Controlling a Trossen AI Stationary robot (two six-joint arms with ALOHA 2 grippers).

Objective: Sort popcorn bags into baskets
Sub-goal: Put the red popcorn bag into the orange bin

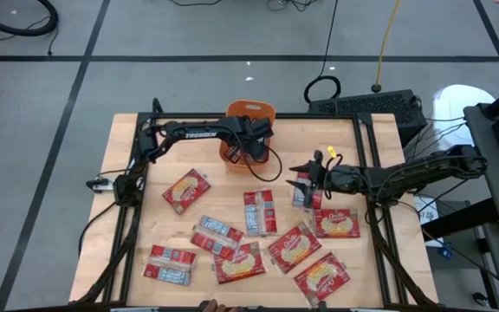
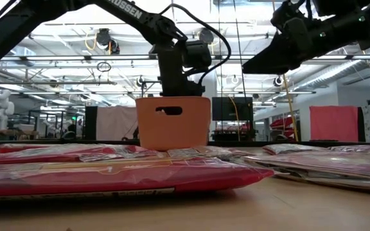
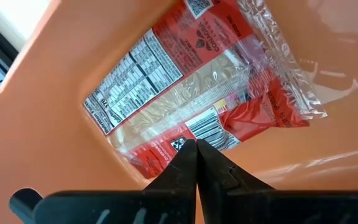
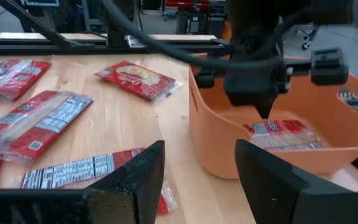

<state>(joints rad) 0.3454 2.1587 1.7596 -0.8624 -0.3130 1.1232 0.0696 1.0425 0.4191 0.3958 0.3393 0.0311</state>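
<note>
The orange basket stands at the far middle of the table. One popcorn bag lies flat on its floor, printed back up, also seen from the right wrist. My left gripper hangs shut inside the basket, tips just above that bag and clear of it. Several more popcorn bags lie flat across the near half of the table. My right gripper hovers open above the table to the basket's right, holding nothing, with one bag under it.
Black frame rails run along the table's sides and far edge. A bulky black case and cables lie beyond the far right corner. Bare wood shows on the far left of the table.
</note>
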